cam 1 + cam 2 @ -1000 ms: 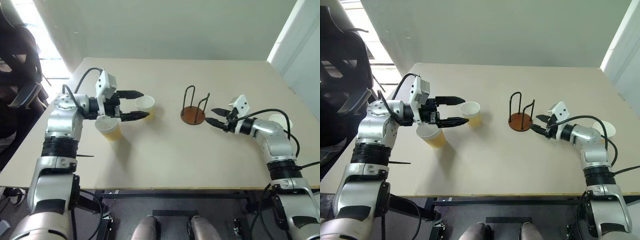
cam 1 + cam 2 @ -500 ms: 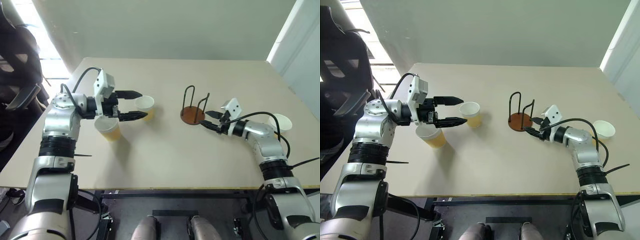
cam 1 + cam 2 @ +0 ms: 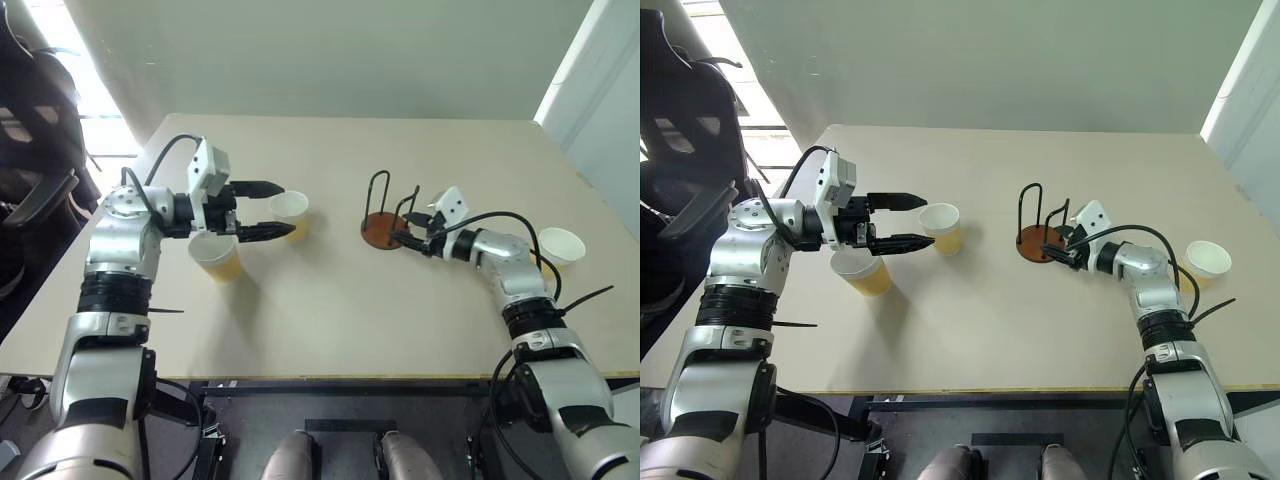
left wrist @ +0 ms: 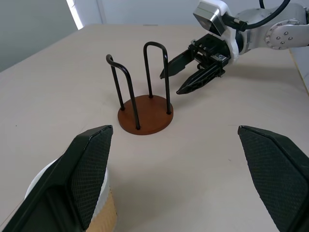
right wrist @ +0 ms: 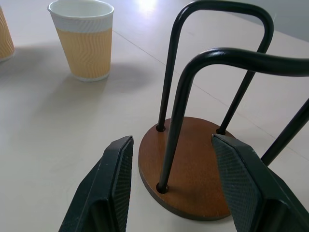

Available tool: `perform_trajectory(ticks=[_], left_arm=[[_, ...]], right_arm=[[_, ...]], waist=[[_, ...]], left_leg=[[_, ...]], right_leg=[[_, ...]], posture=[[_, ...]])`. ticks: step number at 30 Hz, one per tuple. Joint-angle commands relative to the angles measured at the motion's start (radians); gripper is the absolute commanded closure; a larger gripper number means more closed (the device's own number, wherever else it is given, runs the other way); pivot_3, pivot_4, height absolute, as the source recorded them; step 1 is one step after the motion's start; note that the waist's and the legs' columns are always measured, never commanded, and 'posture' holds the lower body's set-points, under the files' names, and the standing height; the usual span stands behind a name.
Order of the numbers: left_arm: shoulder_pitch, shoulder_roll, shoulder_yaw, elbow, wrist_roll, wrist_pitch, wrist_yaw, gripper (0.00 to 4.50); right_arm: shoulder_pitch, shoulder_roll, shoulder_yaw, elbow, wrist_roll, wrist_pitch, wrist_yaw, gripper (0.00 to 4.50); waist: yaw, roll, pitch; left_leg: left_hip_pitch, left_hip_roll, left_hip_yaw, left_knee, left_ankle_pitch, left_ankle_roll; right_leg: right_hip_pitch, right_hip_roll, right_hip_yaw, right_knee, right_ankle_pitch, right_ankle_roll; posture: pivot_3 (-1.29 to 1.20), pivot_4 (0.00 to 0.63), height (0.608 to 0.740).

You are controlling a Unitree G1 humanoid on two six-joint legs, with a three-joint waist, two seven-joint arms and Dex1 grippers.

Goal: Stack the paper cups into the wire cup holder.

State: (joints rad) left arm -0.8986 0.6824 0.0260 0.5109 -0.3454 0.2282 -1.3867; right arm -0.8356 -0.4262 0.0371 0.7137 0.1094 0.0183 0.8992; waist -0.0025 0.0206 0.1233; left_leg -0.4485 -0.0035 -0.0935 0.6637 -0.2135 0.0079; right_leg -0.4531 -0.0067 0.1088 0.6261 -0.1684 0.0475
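Note:
The wire cup holder (image 3: 385, 229), a brown disc with two black wire loops, stands mid-table. My right gripper (image 3: 403, 231) is open just to its right, low over the table. In the right wrist view, the near loop (image 5: 179, 116) rises between the fingers (image 5: 112, 186). One paper cup (image 3: 290, 210) stands left of the holder. My left gripper (image 3: 287, 209) hangs open beside that cup, pointing toward the holder and holding nothing. A second cup (image 3: 217, 257) stands under my left wrist. A third cup (image 3: 560, 245) stands at the far right.
The beige table (image 3: 330, 310) ends in a front edge near me and a right edge just past the far-right cup. A dark chair (image 3: 35, 120) stands off the table's left side. A white wall runs behind.
My right gripper has moved left a little, from just right of the holder to right beside its base. The left arm and all three cups have stayed put.

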Motion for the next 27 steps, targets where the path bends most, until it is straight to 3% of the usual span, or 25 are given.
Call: perform_trajectory(ticks=[1, 12, 25, 27], left_arm=[[-0.008, 0.008, 0.017, -0.042, -0.01, 0.007, 0.009, 0.05], [0.002, 0.007, 0.018, -0.063, -0.015, 0.017, 0.017, 0.05], [0.003, 0.006, 0.02, -0.056, -0.017, 0.011, 0.019, 0.05], [0.001, 0.006, 0.02, -0.053, -0.016, 0.01, 0.018, 0.0]], right_arm=[[-0.042, 0.018, 0.002, 0.023, -0.011, -0.044, -0.005, 1.89], [-0.092, 0.076, 0.006, 0.123, -0.043, -0.103, -0.037, 1.89], [-0.099, 0.071, 0.004, 0.146, -0.049, -0.106, -0.001, 1.89], [-0.099, 0.07, -0.002, 0.145, -0.045, -0.109, -0.004, 2.28]], waist=[[-0.001, 0.0, 0.0], [-0.001, 0.0, 0.0], [-0.001, 0.0, 0.0], [-0.001, 0.0, 0.0]], left_leg=[[0.0, 0.0, 0.0, 0.0, 0.0, 0.0], [-0.002, 0.0, 0.0, 0.0, 0.0, 0.0], [-0.003, 0.0, 0.0, 0.0, 0.0, 0.0], [-0.003, 0.0, 0.0, 0.0, 0.0, 0.0]], right_leg=[[0.0, 0.0, 0.0, 0.0, 0.0, 0.001], [-0.002, 0.0, 0.0, 0.0, 0.001, 0.0], [-0.002, 0.0, -0.001, 0.0, 0.0, 0.0], [-0.002, 0.0, -0.001, 0.0, 0.0, 0.0]], posture=[[0.0, 0.15, 0.74], [0.0, 0.15, 0.74], [0.0, 0.15, 0.74], [0.0, 0.15, 0.74]])
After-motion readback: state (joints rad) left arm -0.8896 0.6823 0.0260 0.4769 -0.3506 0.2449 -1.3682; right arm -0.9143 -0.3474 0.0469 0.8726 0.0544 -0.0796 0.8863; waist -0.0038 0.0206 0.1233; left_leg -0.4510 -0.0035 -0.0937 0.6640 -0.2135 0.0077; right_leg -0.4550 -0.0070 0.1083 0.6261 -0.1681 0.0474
